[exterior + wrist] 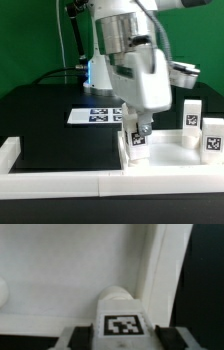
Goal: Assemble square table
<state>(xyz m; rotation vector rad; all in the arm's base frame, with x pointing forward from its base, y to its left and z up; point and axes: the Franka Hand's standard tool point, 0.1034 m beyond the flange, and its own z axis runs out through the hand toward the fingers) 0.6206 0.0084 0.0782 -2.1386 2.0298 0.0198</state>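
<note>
leg held over the slab, near the front corner

in the exterior view you see the arm bent down over the black table [50, 130]. its gripper [138, 131] points down and holds a short white leg [138, 141] with a black-and-white tag on its side. the leg is upright, or very near to upright, and its lower end is at the square slab [160, 158]; you cannot tell from here if it touches the slab. the slab lies at the front of the table, toward the exterior view's right, close to the white border rail [60, 181]. two more legs [191, 115] [212, 137] stand upright at the exterior view's right side of the slab, well apart from the gripper. the marker board [92, 114] lies flat behind the gripper, toward the middle of the table.

in the wrist view you look down along the held leg [121, 319]. its tag faces the camera, and the two fingers [78, 335] press narrow on its both sides. the rounded tip of the leg is over the white floor of the slab [70, 274], just beside the raised rim [160, 269]. behind the rim you see the black table [205, 280]. the contact of tip and slab is not clear here also.
</note>
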